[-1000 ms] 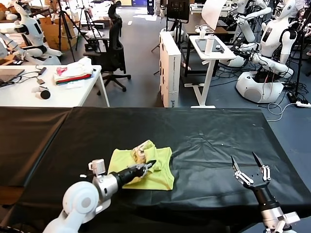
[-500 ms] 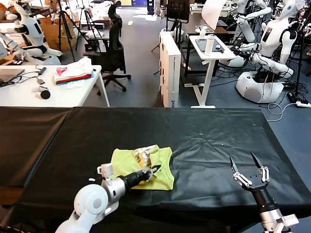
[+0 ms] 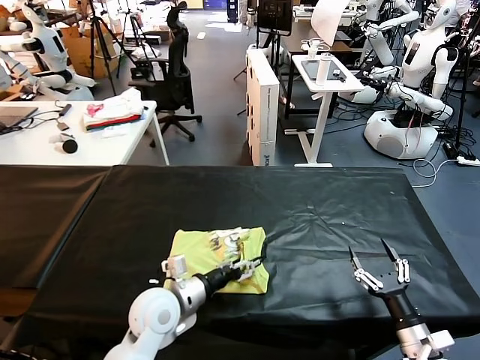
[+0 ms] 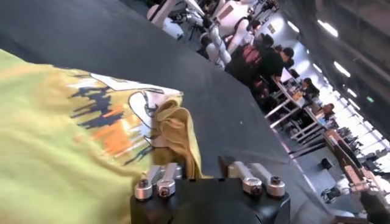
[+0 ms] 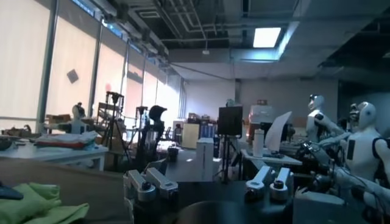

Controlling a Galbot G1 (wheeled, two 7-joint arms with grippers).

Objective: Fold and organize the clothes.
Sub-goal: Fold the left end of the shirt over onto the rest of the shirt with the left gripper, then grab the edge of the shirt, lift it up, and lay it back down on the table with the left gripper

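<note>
The clothes are one lime-yellow T-shirt [image 3: 202, 251], folded into a small rectangle on the black table [image 3: 315, 210], left of centre near the front edge. Its colourful print [image 3: 227, 240] faces up along the far side. My left gripper [image 3: 249, 264] lies low over the shirt's near right corner, fingers spread open and holding nothing. In the left wrist view the shirt [image 4: 55, 146] and its print [image 4: 109, 122] fill the left side, with a bunched fold [image 4: 173, 131] just ahead of the left gripper [image 4: 207, 173]. My right gripper [image 3: 377, 260] hovers open near the front right, apart from the shirt [image 5: 27, 206].
Behind the black table stands a white table [image 3: 45, 150] with a white, pink and red cloth pile [image 3: 114, 112]. An office chair [image 3: 174, 82], a white box [image 3: 262, 105], a small desk [image 3: 322, 82] and other robots [image 3: 420, 75] stand farther back.
My left gripper has opened and let go of the shirt's fold, which now lies flatter. That arm has slid right and nearer. The right gripper has drifted slightly left and lower.
</note>
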